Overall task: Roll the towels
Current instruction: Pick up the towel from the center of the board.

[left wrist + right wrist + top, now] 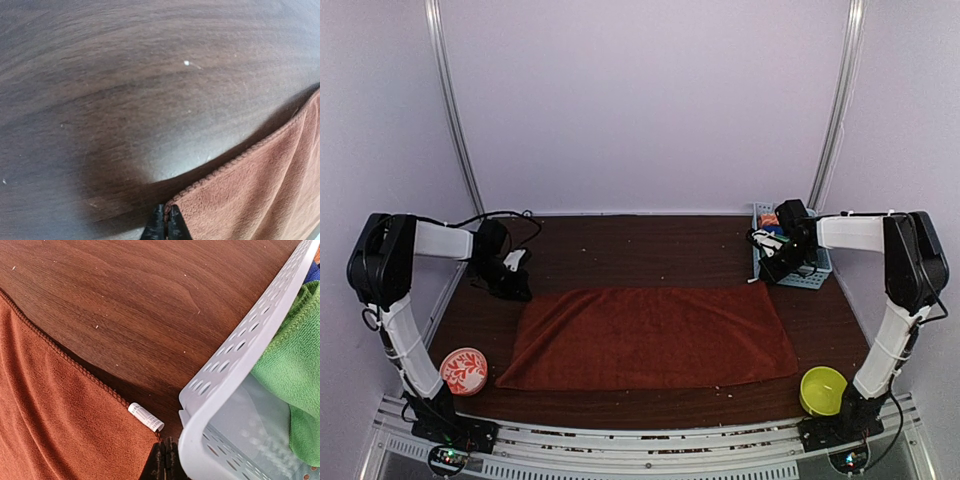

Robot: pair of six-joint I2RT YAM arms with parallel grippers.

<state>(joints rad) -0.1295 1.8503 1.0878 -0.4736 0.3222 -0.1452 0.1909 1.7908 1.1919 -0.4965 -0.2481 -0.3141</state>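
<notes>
Currently, the red towel is laid flat and spread lengthwise across the middle of the worktop, not yet rolled. Its far left corner is pinched between the closed fingers of the left hand. Its far right corner, just beside the white label, appears to be nipped by the right hand, whose fingers are likewise pressed together. The two far corners are judged to be held so that the cloth can be drawn taut and square before a roll is begun. The green towel is bundled inside the perforated basket at the far right, just beside the right hand, and is judged to be set aside for its turn.
</notes>
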